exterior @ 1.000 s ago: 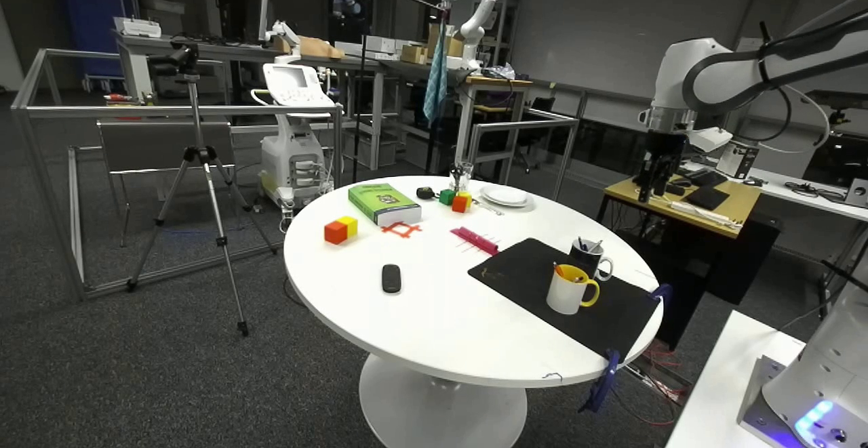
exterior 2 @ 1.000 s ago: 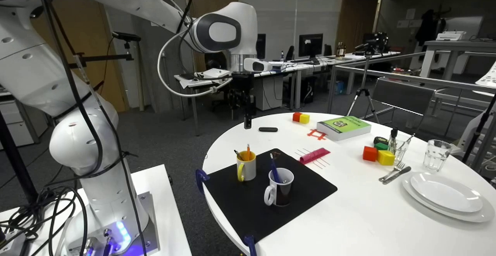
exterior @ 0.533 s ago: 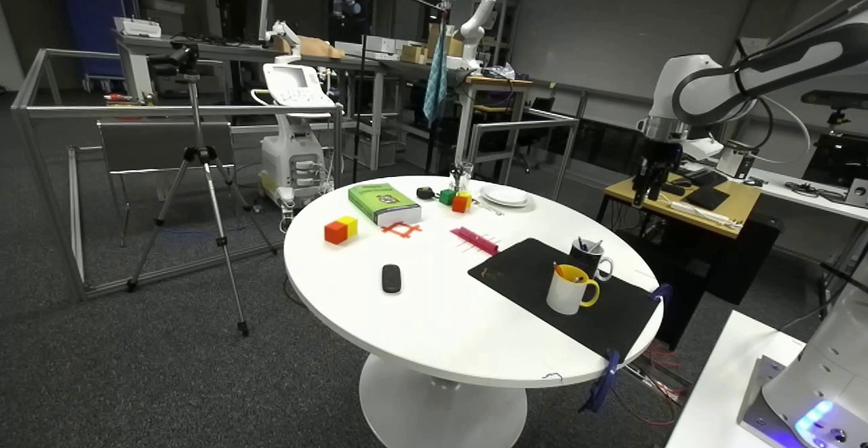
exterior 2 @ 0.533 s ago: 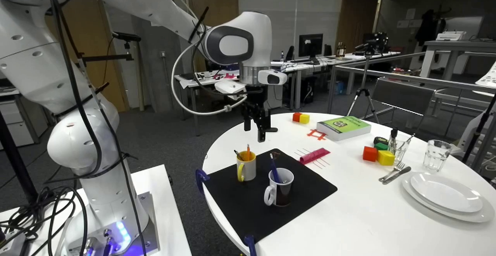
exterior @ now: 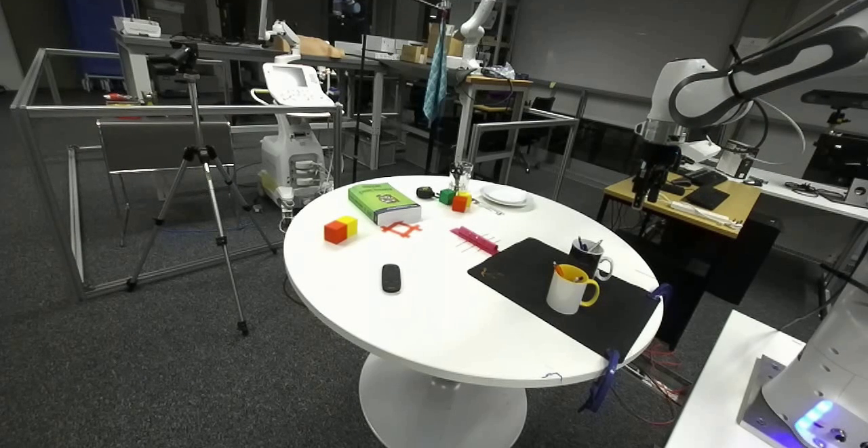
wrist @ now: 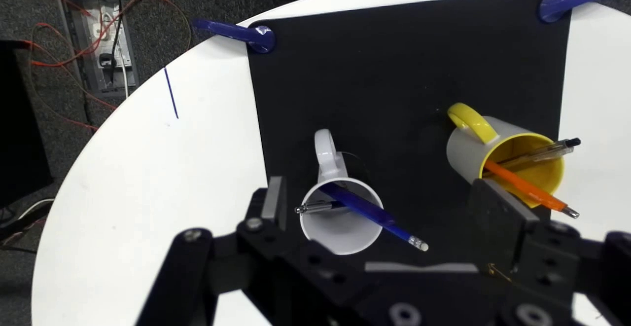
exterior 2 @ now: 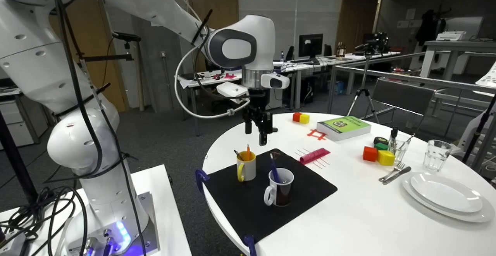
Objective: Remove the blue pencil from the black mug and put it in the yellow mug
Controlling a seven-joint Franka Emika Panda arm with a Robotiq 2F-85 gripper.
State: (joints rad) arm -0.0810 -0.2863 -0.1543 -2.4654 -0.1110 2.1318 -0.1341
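Note:
The black mug (exterior 2: 285, 195) has a white handle and white inside and stands on a black mat. It also shows in the wrist view (wrist: 340, 235). The blue pencil (wrist: 367, 209) leans in it, its eraser end past the rim; it also shows in an exterior view (exterior 2: 274, 170). A silver pen (wrist: 315, 207) is in the same mug. The yellow mug (exterior 2: 250, 170) is white outside with yellow handle and inside; it holds an orange pencil (wrist: 527, 188) and a clear pen. My gripper (exterior 2: 255, 134) is open and empty, above the mugs. In the wrist view the pencil lies between the fingers (wrist: 389, 201).
The black mat (exterior 2: 244, 205) is held by blue clamps (exterior 2: 201, 178) at the table edge. A pink object (exterior 2: 314, 155), a green book (exterior 2: 345, 126), blocks (exterior 2: 378, 155), glasses (exterior 2: 437, 155), cutlery and plates (exterior 2: 445, 194) stand farther off. A black remote (exterior: 391, 278) lies on the table.
My gripper has come down toward the mugs and, in an exterior view, shifted right, most of it in the first half second. The mugs and pencils have not moved.

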